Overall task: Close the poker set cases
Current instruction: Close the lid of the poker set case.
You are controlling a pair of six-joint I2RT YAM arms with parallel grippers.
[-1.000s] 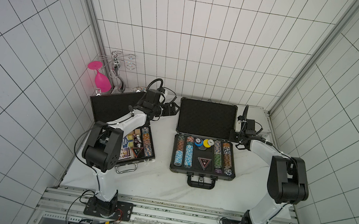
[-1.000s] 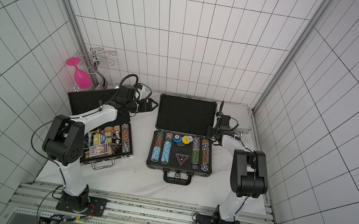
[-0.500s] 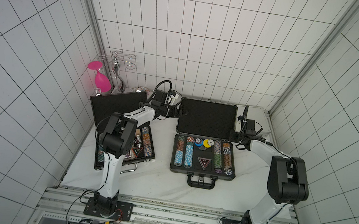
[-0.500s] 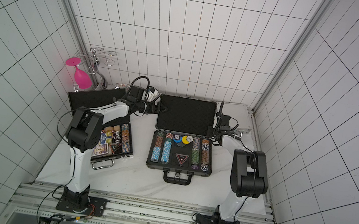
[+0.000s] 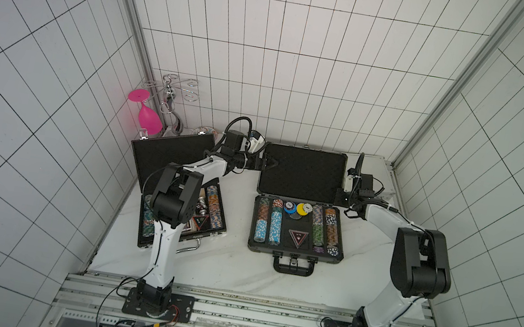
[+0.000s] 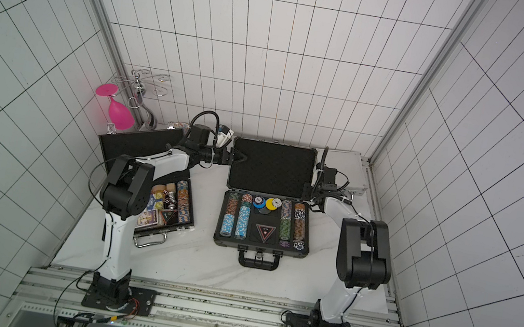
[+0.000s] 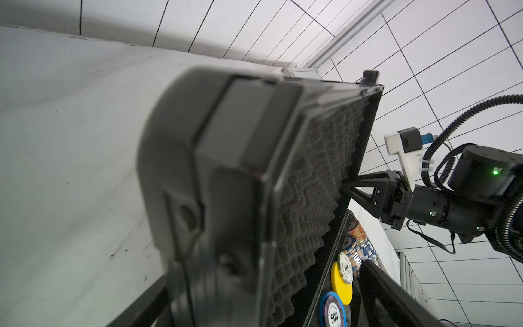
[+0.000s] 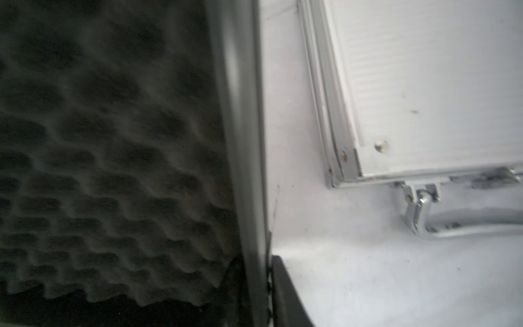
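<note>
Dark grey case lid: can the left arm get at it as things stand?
Probably yes: the left gripper is open right at the side edge of the raised dark grey case lid, and the left wrist view shows that edge between its jaws.

White tiled walls (image 5: 272,47), marbled white tabletop (image 5: 228,270), aluminium rails (image 5: 264,313)

In a top view the left arm (image 5: 175,200) hides part of the tray of the flat black case (image 5: 164,155). The right wrist view's edge cuts off the silver case (image 8: 438,85). The left wrist view blurs the near lid corner of the dark grey case (image 7: 240,141).
</note>
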